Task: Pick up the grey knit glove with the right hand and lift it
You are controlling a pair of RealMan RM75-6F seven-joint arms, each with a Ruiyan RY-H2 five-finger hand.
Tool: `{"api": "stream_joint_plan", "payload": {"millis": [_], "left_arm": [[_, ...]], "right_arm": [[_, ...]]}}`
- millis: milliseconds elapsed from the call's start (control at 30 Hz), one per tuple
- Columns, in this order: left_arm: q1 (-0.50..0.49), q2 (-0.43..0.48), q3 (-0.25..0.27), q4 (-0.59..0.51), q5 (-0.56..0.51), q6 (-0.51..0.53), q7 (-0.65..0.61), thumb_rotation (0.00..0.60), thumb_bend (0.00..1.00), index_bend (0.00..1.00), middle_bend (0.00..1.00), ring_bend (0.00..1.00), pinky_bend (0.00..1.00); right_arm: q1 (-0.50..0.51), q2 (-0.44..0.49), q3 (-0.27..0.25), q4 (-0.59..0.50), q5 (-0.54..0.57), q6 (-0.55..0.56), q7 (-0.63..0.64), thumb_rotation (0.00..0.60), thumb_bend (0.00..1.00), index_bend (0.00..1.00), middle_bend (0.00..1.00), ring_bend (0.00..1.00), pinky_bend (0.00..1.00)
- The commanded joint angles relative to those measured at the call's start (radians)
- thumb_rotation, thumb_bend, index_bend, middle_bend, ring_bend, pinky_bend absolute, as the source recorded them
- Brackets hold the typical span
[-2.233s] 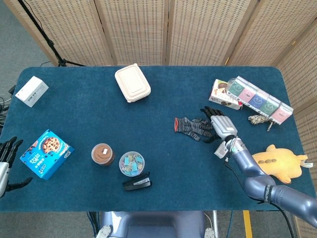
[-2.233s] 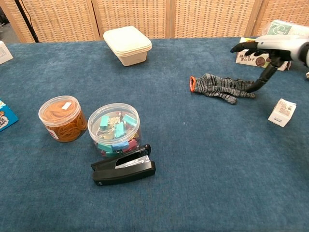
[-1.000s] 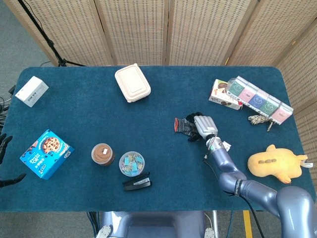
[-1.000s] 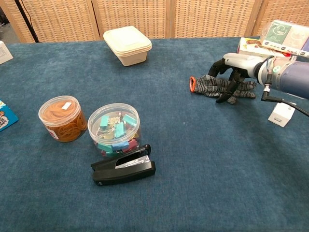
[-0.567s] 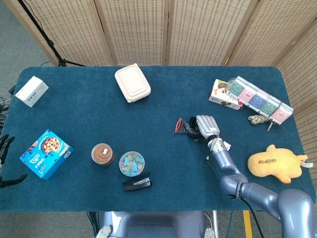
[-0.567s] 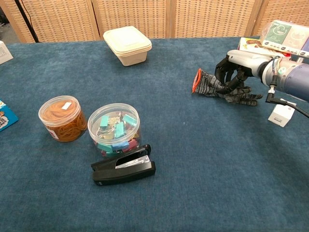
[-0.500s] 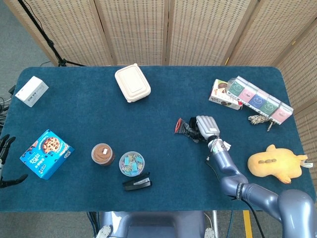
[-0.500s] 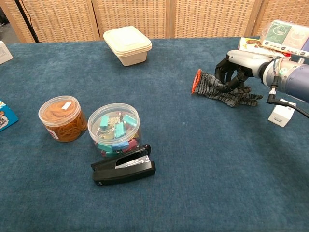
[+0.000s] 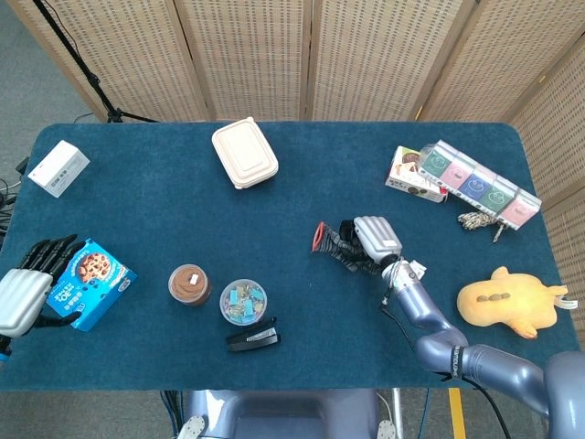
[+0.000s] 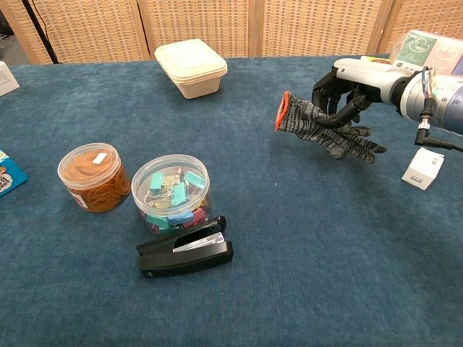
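The grey knit glove (image 10: 318,129) with an orange cuff hangs above the blue table, held in my right hand (image 10: 346,90). Its cuff points left and its fingers droop to the right. From the head view the glove (image 9: 332,243) peeks out to the left of the right hand (image 9: 375,240), near the table's right middle. My left hand (image 9: 29,285) hovers at the far left edge beside the blue cookie box (image 9: 89,281), fingers apart and holding nothing.
A beige lidded container (image 9: 244,153) sits at the back. A rubber-band jar (image 10: 94,176), a clip jar (image 10: 171,191) and a black stapler (image 10: 185,249) stand front left. A small white box (image 10: 424,168), tea boxes (image 9: 466,175) and a yellow plush (image 9: 510,301) lie to the right.
My right hand closed on the glove and raised it off the table, shifting slightly left. The left hand came further into the head view by the cookie box.
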Motion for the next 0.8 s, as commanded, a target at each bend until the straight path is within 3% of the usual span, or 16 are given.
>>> {"api": "stream_joint_plan", "payload": {"millis": [33,200,433,800], "left_arm": [[-0.056,0.019,-0.012,0.024,0.056,-0.032,-0.008,0.6,0.0,0.0,0.0,0.0,0.0],[-0.136,0.008,-0.02,0.069,0.162,-0.044,-0.003,0.6,0.0,0.0,0.0,0.0,0.0],[-0.248,-0.064,-0.004,0.188,0.287,-0.057,-0.094,0.6,0.0,0.0,0.0,0.0,0.0],[-0.355,-0.14,0.038,0.181,0.371,-0.099,-0.073,0.6,0.0,0.0,0.0,0.0,0.0]], "right_arm": [[0.01,0.056,0.013,-0.09,0.036,-0.027,-0.029,0.6,0.48,0.57,0.55,0.48,0.66],[0.036,0.112,0.026,-0.205,0.09,-0.054,-0.075,0.6,0.49,0.57,0.55,0.48,0.66],[0.097,0.173,0.042,-0.33,0.198,-0.115,-0.111,0.6,0.49,0.58,0.56,0.48,0.66],[0.18,0.196,0.057,-0.418,0.314,-0.13,-0.112,0.6,0.49,0.58,0.56,0.48,0.66]]}}
